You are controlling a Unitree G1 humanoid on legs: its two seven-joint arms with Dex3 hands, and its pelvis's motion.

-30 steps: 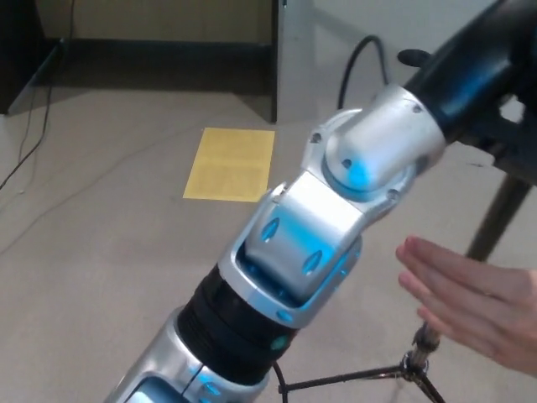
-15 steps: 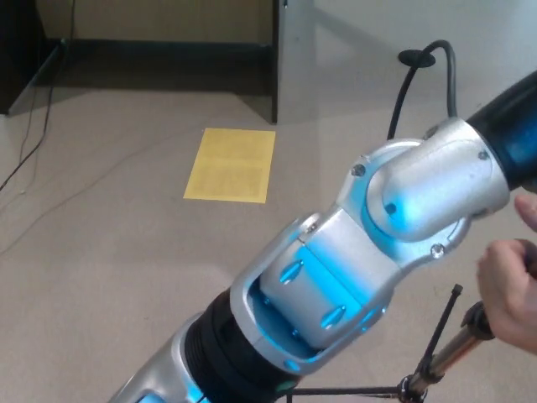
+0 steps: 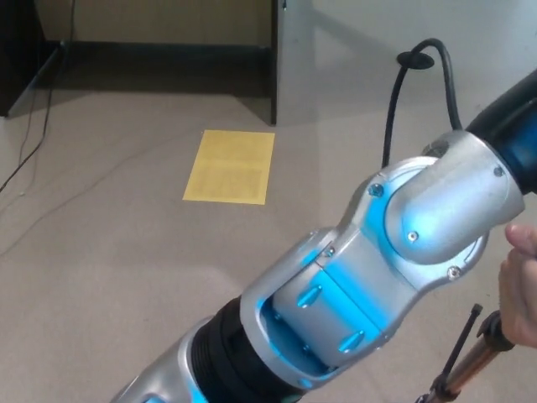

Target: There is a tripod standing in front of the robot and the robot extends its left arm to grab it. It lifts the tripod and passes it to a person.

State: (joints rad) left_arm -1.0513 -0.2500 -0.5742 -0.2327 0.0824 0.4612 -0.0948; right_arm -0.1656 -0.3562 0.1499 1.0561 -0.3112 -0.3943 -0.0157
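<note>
Silver arm (image 3: 369, 269) moved further right and lower than half a second ago — now fills lower middle of view. Left hand past right edge, hidden, so cannot tell if its fingers are apart or clamped. Right hand not seen. Tripod (image 3: 466, 363) slid right too — only thin leg and bit of pole show at bottom right corner. Person's hand (image 3: 521, 285) at right edge, just above pole top. Yellow paper (image 3: 230, 165) lies flat on floor (image 3: 101, 218).

A yellow sheet (image 3: 230, 166) lies flat on the beige floor (image 3: 101, 243), and a black cable (image 3: 417, 75) arcs near the grey wall (image 3: 369, 34).
</note>
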